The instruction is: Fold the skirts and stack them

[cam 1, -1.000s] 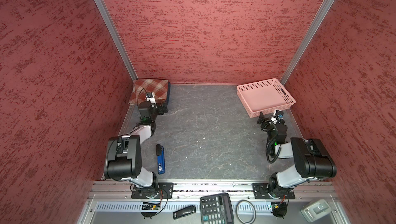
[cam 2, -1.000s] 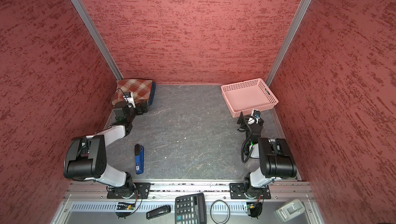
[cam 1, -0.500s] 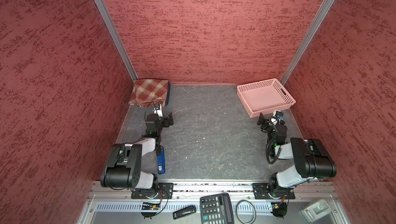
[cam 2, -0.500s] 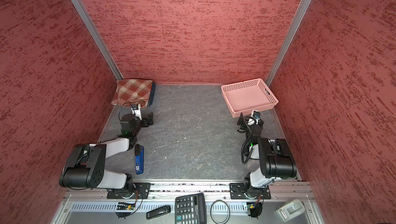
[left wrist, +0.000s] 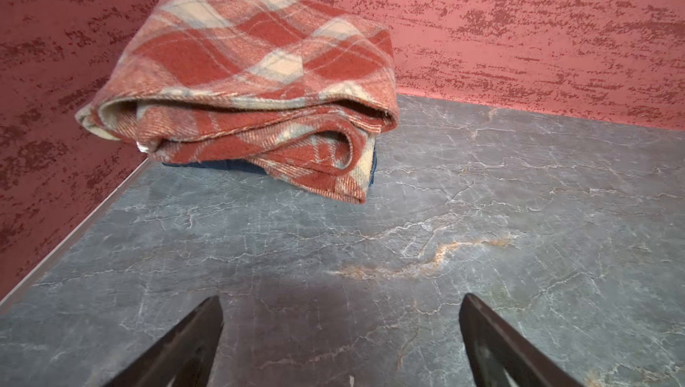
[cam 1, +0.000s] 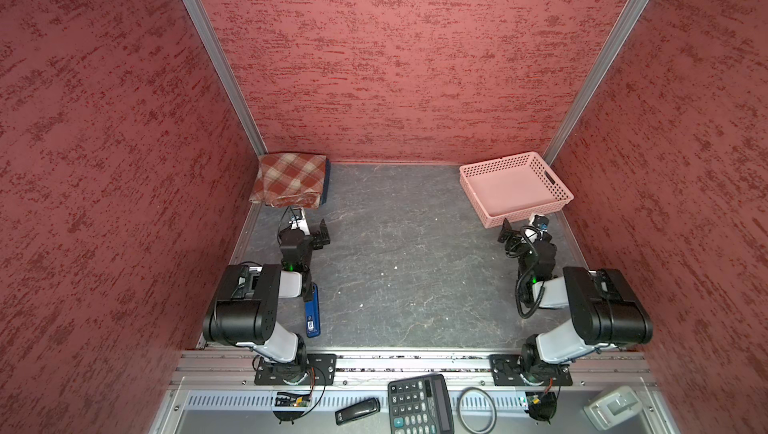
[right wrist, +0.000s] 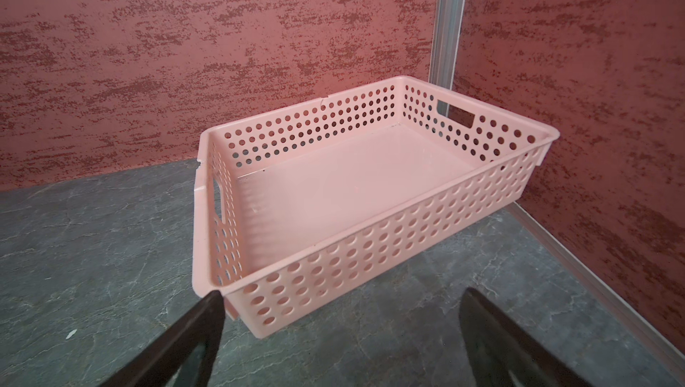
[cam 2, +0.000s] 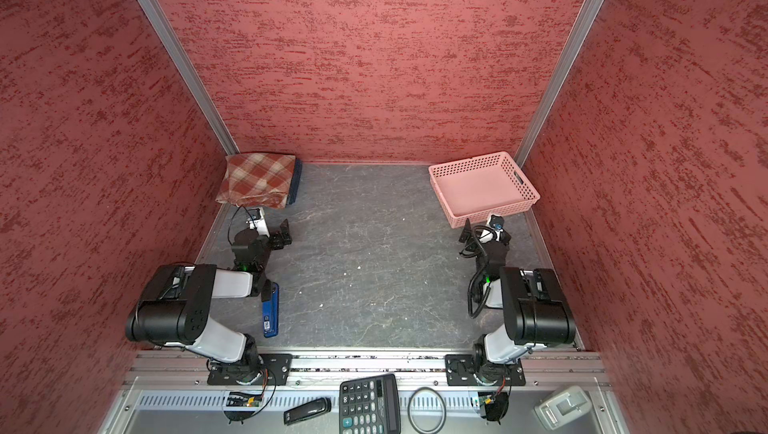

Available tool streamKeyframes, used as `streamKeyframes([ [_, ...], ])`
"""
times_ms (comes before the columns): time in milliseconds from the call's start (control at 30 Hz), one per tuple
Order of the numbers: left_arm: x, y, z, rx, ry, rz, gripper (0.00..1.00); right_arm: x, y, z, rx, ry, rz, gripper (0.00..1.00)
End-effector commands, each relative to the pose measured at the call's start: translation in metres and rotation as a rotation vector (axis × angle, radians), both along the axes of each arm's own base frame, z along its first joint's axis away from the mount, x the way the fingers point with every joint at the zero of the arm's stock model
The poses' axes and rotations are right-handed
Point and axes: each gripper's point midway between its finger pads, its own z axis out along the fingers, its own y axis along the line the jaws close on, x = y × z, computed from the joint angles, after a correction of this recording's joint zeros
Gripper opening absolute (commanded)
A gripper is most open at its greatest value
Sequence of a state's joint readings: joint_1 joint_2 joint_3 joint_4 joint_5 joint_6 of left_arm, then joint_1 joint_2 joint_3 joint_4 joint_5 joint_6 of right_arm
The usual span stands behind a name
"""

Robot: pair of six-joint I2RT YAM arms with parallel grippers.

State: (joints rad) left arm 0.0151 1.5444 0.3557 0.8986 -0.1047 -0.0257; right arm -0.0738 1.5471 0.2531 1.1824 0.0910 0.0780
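Note:
The skirts lie folded in a stack in the far left corner. The rust-red and cream plaid skirt (cam 1: 291, 180) (cam 2: 259, 180) (left wrist: 252, 81) is on top. Only a dark blue denim edge (cam 1: 327, 178) (cam 2: 297, 180) (left wrist: 222, 164) shows under it. My left gripper (cam 1: 311, 230) (cam 2: 272, 228) (left wrist: 341, 300) hovers open over bare table a short way in front of the stack, touching nothing. My right gripper (cam 1: 521, 226) (cam 2: 481, 226) (right wrist: 341, 294) stands open and empty just in front of the pink basket.
The empty pink perforated basket (cam 1: 523, 213) (cam 2: 490, 211) (right wrist: 333, 266) sits at the far right corner. A blue device (cam 1: 312, 313) (cam 2: 270, 311) lies on the table by the left arm. Red walls close three sides. A calculator (cam 1: 419, 405) and cable ring (cam 1: 477, 409) lie on the front ledge.
My left gripper has drawn back from the skirt stack toward the front of the table, still open. The right arm has not moved.

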Motion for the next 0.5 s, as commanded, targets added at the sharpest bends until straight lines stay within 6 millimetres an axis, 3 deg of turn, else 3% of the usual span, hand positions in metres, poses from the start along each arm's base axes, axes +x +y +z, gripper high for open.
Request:
streamKeyframes([
  [0, 0.0043, -0.0004, 0.0132, 0.010, -0.048, 0.009, 1.00, 0.0024, 0.0013, 0.0061, -0.011, -0.019, 0.002, 0.99],
  [467, 0.0040, -0.0001, 0.0130, 0.008, -0.045, 0.010, 1.00, 0.0063, 0.0029, 0.0038, -0.020, 0.001, 0.007, 0.99],
])
